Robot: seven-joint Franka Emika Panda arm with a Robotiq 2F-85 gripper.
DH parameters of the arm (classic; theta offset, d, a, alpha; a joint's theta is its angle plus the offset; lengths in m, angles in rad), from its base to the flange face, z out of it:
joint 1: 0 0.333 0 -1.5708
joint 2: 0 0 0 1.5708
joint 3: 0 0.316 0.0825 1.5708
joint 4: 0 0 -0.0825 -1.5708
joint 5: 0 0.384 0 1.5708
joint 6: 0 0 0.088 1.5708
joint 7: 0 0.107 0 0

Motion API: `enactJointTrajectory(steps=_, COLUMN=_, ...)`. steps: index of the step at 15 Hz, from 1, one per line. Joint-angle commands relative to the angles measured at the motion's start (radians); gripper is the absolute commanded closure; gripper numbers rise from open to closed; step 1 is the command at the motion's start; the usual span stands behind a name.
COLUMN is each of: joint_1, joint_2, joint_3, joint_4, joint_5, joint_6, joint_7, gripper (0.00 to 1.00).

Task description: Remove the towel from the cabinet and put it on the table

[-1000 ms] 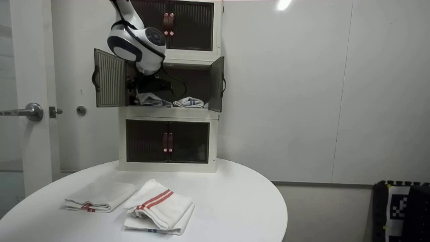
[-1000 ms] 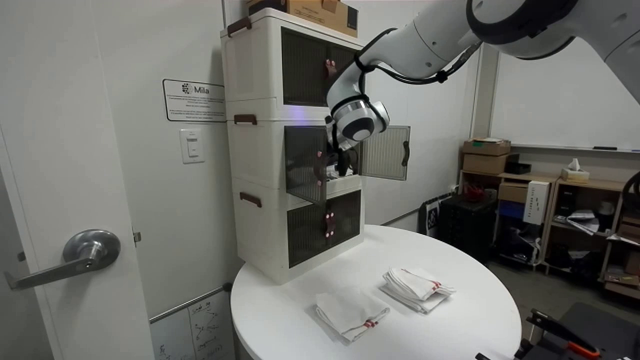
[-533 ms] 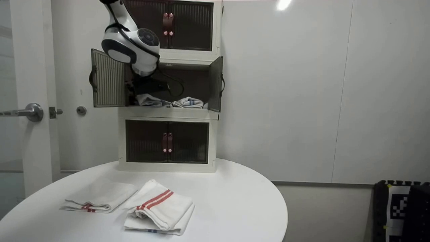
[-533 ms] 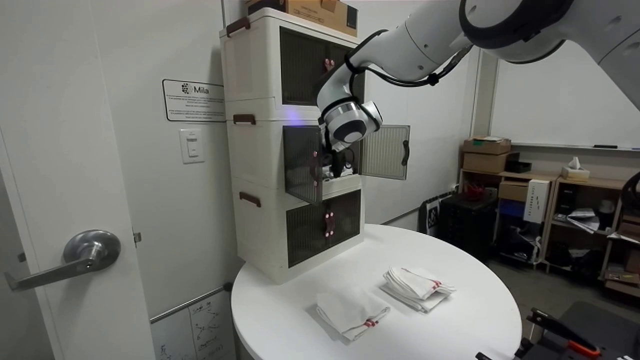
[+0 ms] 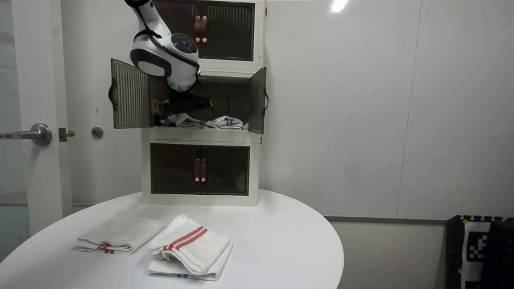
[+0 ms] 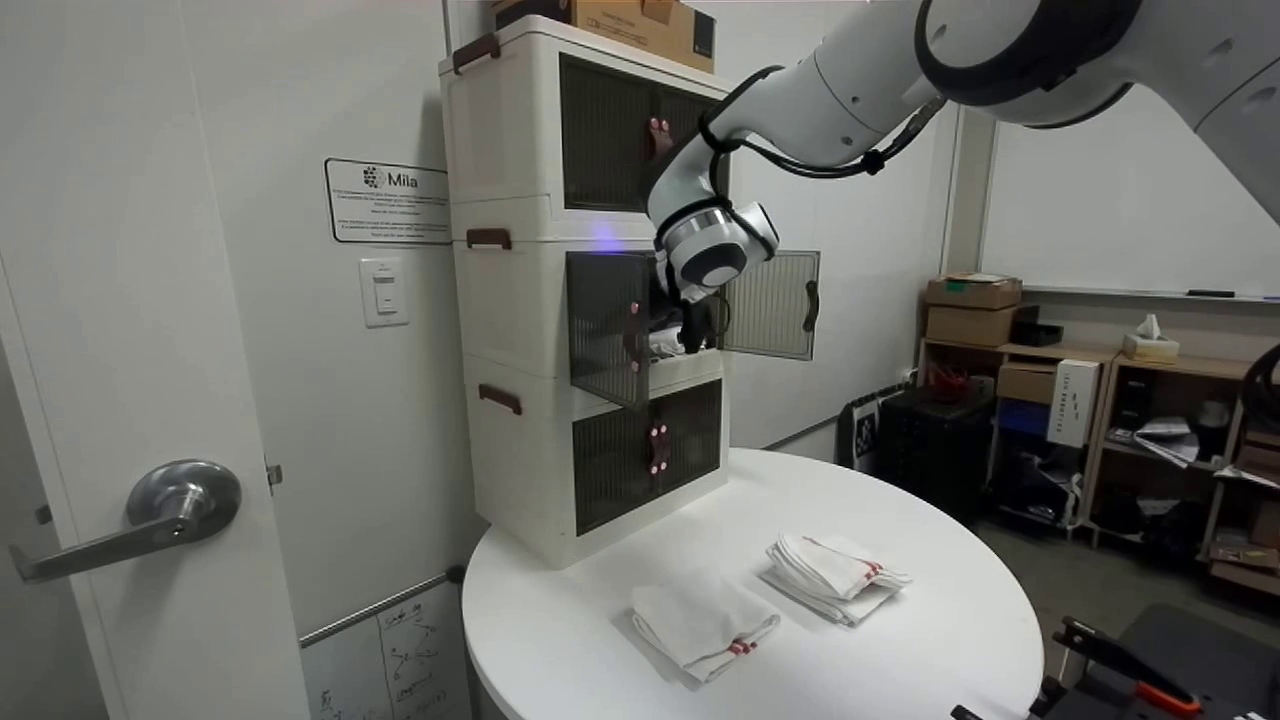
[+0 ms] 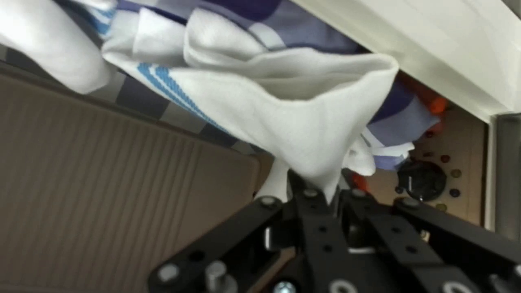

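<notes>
In the wrist view my gripper (image 7: pixel 319 185) is shut on a pinched fold of the white towel (image 7: pixel 260 106), which has blue stripes and spreads upward from the fingertips. The same towel (image 5: pixel 186 120) lies bunched on the floor of the middle compartment in an exterior view. The white cabinet (image 5: pixel 200 134) has that compartment's grey doors swung wide. My hand reaches inside it, so the fingers are hidden in both exterior views. Below stands the round white table (image 5: pixel 281 237).
Beside the held towel sits another blue-striped cloth (image 5: pixel 225 122). Cabinet doors (image 5: pixel 132 94) (image 5: pixel 259 100) flank the arm on both sides. On the table lie a folded red-striped towel (image 5: pixel 120 233) and a stack topped by a red-striped towel (image 5: pixel 192 241).
In the exterior views my hand shifted slightly left, then back right within the compartment. The towel beneath it looks more bunched and drawn rightward. The towels on the table have not moved.
</notes>
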Motion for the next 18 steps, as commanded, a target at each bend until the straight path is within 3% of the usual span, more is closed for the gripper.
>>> enactJointTrajectory(steps=1, joint_1=0.01, joint_2=-0.059, joint_3=-0.052, joint_4=-0.069, joint_5=-0.078, joint_6=0.011, joint_7=0.107, gripper=0.98)
enactJointTrajectory(steps=5, joint_1=0.034, joint_2=-0.172, joint_3=-0.126, joint_4=-0.204, joint_5=-0.23, joint_6=-0.013, joint_7=0.257, gripper=0.98)
enactJointTrajectory(steps=6, joint_1=-0.003, joint_2=-0.21, joint_3=-0.085, joint_4=-0.246, joint_5=-0.325, joint_6=0.003, joint_7=0.318, gripper=0.98)
enactJointTrajectory(steps=7, joint_1=-0.007, joint_2=-0.248, joint_3=-0.093, joint_4=-0.289, joint_5=-0.402, joint_6=-0.011, joint_7=0.371, gripper=0.98)
enactJointTrajectory(steps=8, joint_1=0.044, joint_2=-0.285, joint_3=-0.169, joint_4=-0.328, joint_5=-0.45, joint_6=-0.056, joint_7=0.419, gripper=0.98)
enactJointTrajectory(steps=9, joint_1=0.004, joint_2=-0.328, joint_3=-0.135, joint_4=-0.372, joint_5=-0.564, joint_6=-0.078, joint_7=0.495, gripper=0.98)
enactJointTrajectory(steps=10, joint_1=0.001, joint_2=-0.365, joint_3=-0.144, joint_4=-0.402, joint_5=-0.64, joint_6=-0.11, joint_7=0.548, gripper=0.98)
enactJointTrajectory(steps=11, joint_1=0.056, joint_2=-0.401, joint_3=-0.206, joint_4=-0.426, joint_5=-0.7, joint_6=-0.164, joint_7=0.613, gripper=0.98)
enactJointTrajectory(steps=12, joint_1=-0.012, joint_2=-0.447, joint_3=-0.143, joint_4=-0.453, joint_5=-0.804, joint_6=-0.2, joint_7=0.685, gripper=0.98)
enactJointTrajectory(steps=14, joint_1=-0.057, joint_2=-0.526, joint_3=-0.114, joint_4=-0.485, joint_5=-0.924, joint_6=-0.286, joint_7=0.784, gripper=0.98)
enactJointTrajectory(steps=18, joint_1=-0.119, joint_2=-0.687, joint_3=-0.089, joint_4=-0.529, joint_5=-1.021, joint_6=-0.448, joint_7=0.889, gripper=0.98)
